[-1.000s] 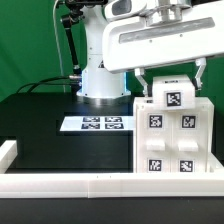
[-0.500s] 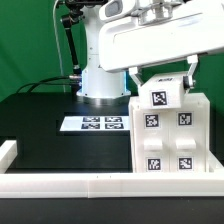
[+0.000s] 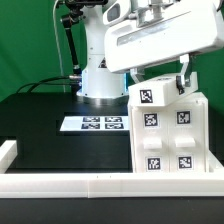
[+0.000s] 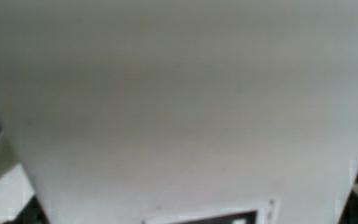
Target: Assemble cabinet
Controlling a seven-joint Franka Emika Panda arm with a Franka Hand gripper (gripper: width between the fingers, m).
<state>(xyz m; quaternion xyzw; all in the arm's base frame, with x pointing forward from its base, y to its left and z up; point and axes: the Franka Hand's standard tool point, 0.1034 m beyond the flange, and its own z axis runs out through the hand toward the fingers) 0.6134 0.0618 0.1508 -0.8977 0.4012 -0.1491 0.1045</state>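
Observation:
The white cabinet (image 3: 170, 140) stands on the black table at the exterior view's right, with several black-and-white tags on its front. A small white tagged top piece (image 3: 149, 97) sits tilted on its top. My gripper (image 3: 160, 86) reaches down from above, with one finger on each side of that piece, and is shut on it. In the wrist view a white panel (image 4: 176, 100) fills nearly the whole picture. The dark edge of a tag (image 4: 211, 215) shows at one border, and the fingertips are not visible there.
The marker board (image 3: 95, 123) lies flat on the table in front of the robot's base (image 3: 100, 82). A low white rail (image 3: 70, 183) runs along the table's near edge, with a raised end (image 3: 8, 150) at the exterior view's left.
My gripper has turned and shifted toward the exterior view's left. The tagged top piece has tilted and moved with it. The cabinet body has shifted slightly the same way.

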